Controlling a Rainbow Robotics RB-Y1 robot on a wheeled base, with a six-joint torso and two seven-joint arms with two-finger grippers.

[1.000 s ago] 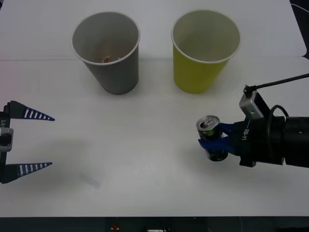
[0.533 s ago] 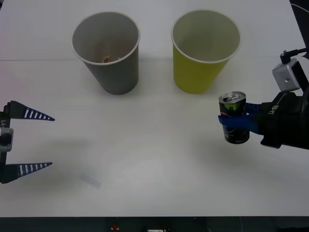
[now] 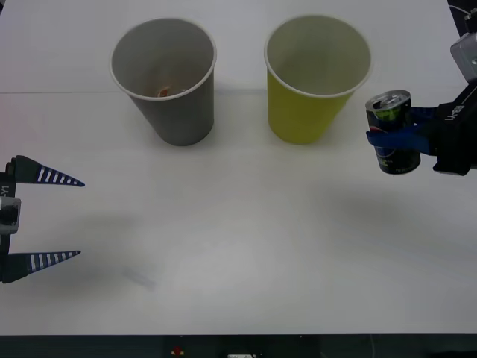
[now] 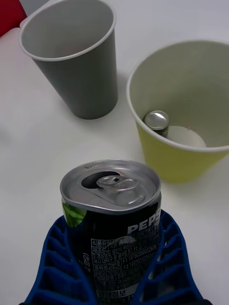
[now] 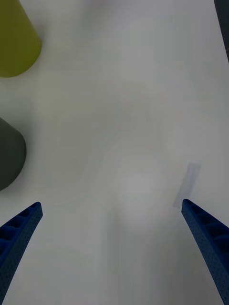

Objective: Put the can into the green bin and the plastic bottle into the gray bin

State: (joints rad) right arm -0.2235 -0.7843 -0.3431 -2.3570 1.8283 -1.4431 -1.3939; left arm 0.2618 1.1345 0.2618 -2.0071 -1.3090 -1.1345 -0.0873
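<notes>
Desk: white and matte, it carried everything and ran across the whole front view, with soft shadows lying on it.
Desk seam: a faint straight line crossed the surface from left to right on the far side.
Near edge: the white surface ended at a dark strip along the near side.
Tape strip: a small, pale, almost clear rectangle lay flat on the near left part of the desk, set at a slant.
Second small can: with a silver top and dark body, it stood upright inside the yellow-green cup, on its pale bottom.
Red object: a red patch sat at the far left corner, too cropped to identify.
</notes>
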